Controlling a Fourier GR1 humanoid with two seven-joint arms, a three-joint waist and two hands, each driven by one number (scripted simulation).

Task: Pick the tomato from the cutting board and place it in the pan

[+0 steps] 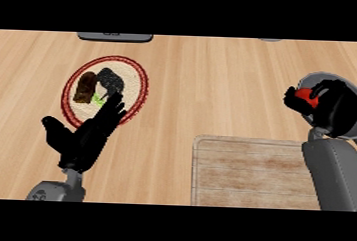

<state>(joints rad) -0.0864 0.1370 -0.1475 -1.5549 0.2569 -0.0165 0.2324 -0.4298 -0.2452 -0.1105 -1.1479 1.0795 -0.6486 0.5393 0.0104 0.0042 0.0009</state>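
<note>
A red tomato (307,93) shows as a small patch inside my right hand (326,105), whose fingers are curled round it and hide most of it. That hand hangs over the grey pan (354,101) at the right edge; only the pan's rim and part of its grey inside show. The pale wooden cutting board (246,172) lies at the lower middle with nothing on it. My left hand (85,134) rests open at the lower left, fingers straight and pointing up onto the plate's edge.
A red-rimmed round plate (139,76) with dark food pieces lies at the left. A grey object (115,36) sits at the counter's far edge, and another small grey thing (271,39) shows at the top right.
</note>
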